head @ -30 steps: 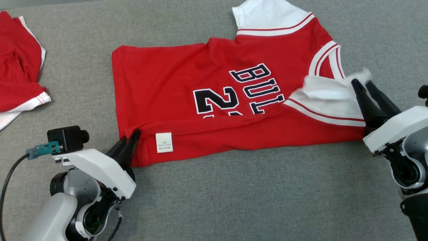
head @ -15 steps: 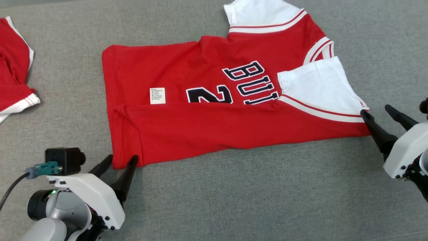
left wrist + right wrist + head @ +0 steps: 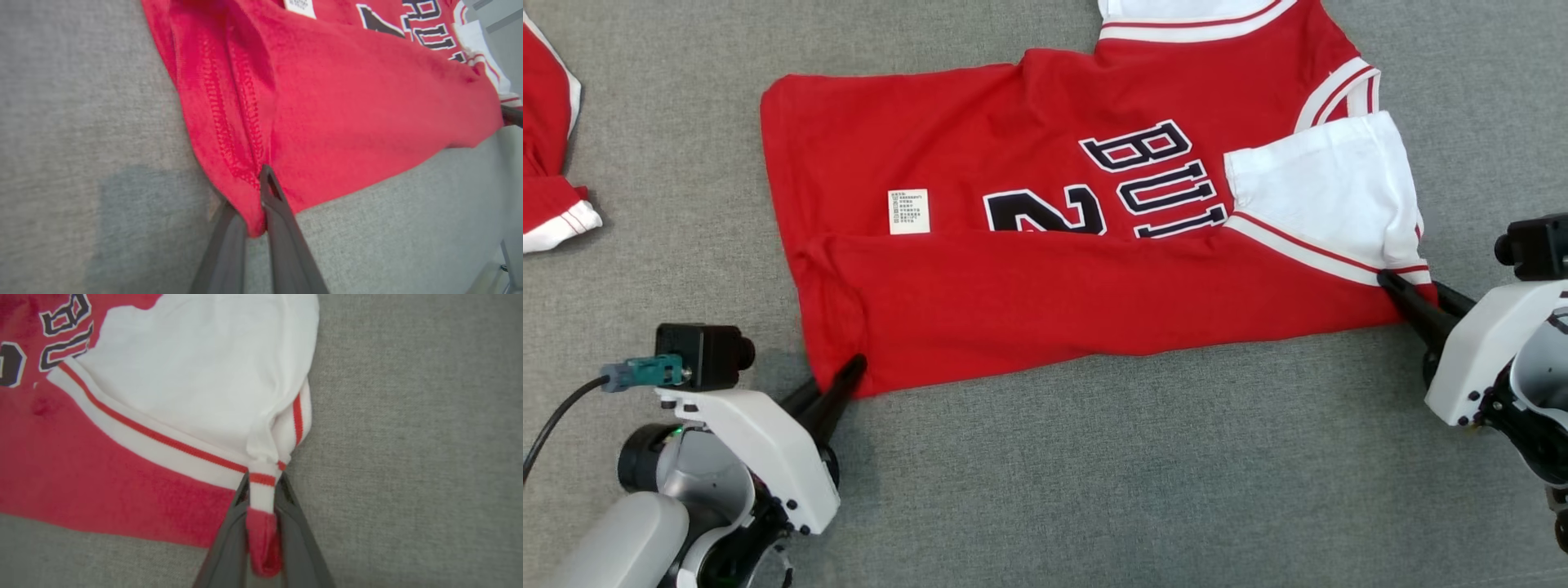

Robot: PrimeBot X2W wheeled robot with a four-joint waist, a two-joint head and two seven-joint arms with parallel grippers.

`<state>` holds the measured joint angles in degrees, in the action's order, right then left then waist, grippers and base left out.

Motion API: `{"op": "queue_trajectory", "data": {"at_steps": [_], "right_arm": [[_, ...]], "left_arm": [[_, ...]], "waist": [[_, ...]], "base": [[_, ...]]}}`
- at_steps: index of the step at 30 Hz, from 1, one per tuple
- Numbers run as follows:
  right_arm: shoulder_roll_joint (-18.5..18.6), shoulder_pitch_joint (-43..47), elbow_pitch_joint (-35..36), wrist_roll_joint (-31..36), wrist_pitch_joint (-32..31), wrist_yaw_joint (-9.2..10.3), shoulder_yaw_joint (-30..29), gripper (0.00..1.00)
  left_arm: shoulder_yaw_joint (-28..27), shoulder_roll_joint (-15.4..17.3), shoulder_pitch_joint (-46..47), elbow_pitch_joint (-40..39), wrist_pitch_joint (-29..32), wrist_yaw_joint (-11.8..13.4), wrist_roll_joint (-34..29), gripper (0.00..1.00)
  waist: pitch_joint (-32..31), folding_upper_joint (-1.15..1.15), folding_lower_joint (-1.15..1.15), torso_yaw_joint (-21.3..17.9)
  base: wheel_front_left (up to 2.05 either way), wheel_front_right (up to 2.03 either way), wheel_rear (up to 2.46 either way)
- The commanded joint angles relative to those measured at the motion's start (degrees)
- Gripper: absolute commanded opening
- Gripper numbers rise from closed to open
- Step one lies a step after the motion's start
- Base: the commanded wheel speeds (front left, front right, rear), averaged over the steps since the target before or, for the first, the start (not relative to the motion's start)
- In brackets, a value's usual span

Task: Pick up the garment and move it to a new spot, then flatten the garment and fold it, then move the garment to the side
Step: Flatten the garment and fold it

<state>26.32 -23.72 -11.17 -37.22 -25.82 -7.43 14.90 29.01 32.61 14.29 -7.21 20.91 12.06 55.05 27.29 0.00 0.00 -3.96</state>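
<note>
My red shirt (image 3: 1045,286) lies flat on the gray mat (image 3: 1094,474), with its near side folded over once. My left gripper (image 3: 837,377) pinches the bottom corner tight, and my right gripper (image 3: 1411,287) pinches the sleeve corner tight. I think more folding is left, then moving it aside.

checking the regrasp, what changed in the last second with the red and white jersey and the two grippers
Both grippers opened, letting go of the red and white basketball jersey, then closed on it again: left gripper on the near hem corner, right gripper on the near sleeve corner. The jersey stayed folded on the grey fabric surface.
</note>
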Motion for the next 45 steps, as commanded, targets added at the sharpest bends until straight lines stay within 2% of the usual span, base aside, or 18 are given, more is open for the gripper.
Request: {"op": "queue_trajectory", "data": {"at_steps": [1,7,12,16,19,20,21,22,26,29,32,35,37,39,41,45], "right_arm": [[0.1,1.9,-1.2,-1.3,-1.5,-0.11,1.2,0.0],[4.2,3.5,2.6,-8.3,-1.9,-0.05,-2.2,0.0],[8.0,9.3,7.7,-12.5,-5.0,-0.05,-4.6,0.0],[9.3,14.5,9.5,-13.5,-6.4,-0.05,-6.1,0.0],[8.2,16.5,9.5,-12.2,-6.0,-0.05,-6.8,0.0],[7.9,16.7,9.7,-11.5,-5.7,-0.05,-7.1,0.22],[7.9,16.8,10.3,-11.0,-5.7,-0.06,-7.0,0.56],[8.3,16.8,11.2,-10.3,-6.0,-0.06,-7.0,1.0],[9.9,12.4,16.8,-9.0,-6.6,-0.06,-9.2,1.0],[10.3,5.7,18.9,-7.4,-8.3,-0.06,-9.6,1.0],[8.7,-4.7,16.9,-4.7,-9.6,-0.07,-9.7,1.0],[4.9,-15.6,10.3,-0.4,-10.0,-0.11,-8.5,1.0],[1.5,-21.3,4.6,0.5,-10.4,-0.08,-6.8,1.0],[0.2,-26.5,-0.7,2.7,-9.8,-0.07,-5.1,1.0],[-1.3,-30.2,-5.6,3.8,-9.3,-0.07,-4.1,1.0],[-1.8,-33.8,-11.6,6.1,-7.8,-0.05,-3.0,1.0]], "left_arm": [[2.2,-0.8,-2.9,1.7,2.0,-0.7,1.2,0.0],[-2.1,2.5,-5.9,-3.4,1.1,-2.6,5.5,0.0],[-3.3,5.9,-11.8,-9.6,1.9,-3.2,8.3,0.0],[-2.7,5.9,-16.4,-12.0,0.9,-2.6,9.2,0.0],[-2.0,5.1,-18.8,-12.1,-1.3,-1.5,7.3,0.01],[-2.1,4.8,-19.2,-12.2,-2.3,-0.8,6.4,0.58],[-2.0,5.1,-19.4,-12.5,-3.1,-0.2,5.0,1.0],[-2.2,5.8,-19.2,-13.1,-3.9,0.5,3.3,1.0],[-5.3,7.5,-15.9,-17.9,-5.7,4.2,-0.9,1.0],[-6.6,8.3,-10.0,-20.4,-3.5,5.3,-2.1,1.0],[-5.8,6.9,-0.5,-18.0,0.1,4.6,-2.8,1.0],[-2.7,3.8,9.2,-12.1,3.2,3.6,-4.4,1.0],[-0.2,1.8,14.1,-7.2,5.5,1.7,-4.6,1.0],[2.1,0.9,17.9,-3.0,7.3,-0.2,-5.7,1.0],[4.2,-1.0,20.9,-0.7,8.8,-1.8,-6.0,1.0],[6.1,-2.3,24.3,2.3,9.8,-3.4,-7.3,1.0]], "waist": [[-0.7,0.0,0.0,0.0],[-4.3,0.0,0.0,-0.1],[-5.8,0.0,0.0,0.0],[-5.0,0.0,0.0,0.0],[-4.2,0.0,0.0,-0.2],[-4.1,0.0,0.0,-0.2],[-4.0,0.0,0.0,-0.2],[-3.9,0.0,0.0,-0.2],[-2.7,0.0,0.0,0.2],[-0.7,0.0,0.0,1.1],[2.1,0.0,0.0,2.7],[5.1,0.0,0.0,4.7],[5.6,0.0,0.0,6.2],[5.7,0.0,0.0,7.4],[6.4,0.0,0.0,8.7],[7.7,0.0,0.0,10.6]], "base": [[0.0,0.0,0.0],[0.0,0.0,0.0],[0.0,0.0,0.0],[0.0,0.0,0.0],[0.0,0.0,0.0],[0.0,0.0,0.0],[0.0,0.0,0.0],[0.0,0.0,0.0],[0.0,0.0,0.0],[0.0,0.0,0.0],[0.0,0.0,0.0],[0.0,0.0,0.0],[0.0,0.0,0.0],[0.0,0.0,0.0],[0.0,0.0,0.0],[0.0,0.0,0.0]]}}
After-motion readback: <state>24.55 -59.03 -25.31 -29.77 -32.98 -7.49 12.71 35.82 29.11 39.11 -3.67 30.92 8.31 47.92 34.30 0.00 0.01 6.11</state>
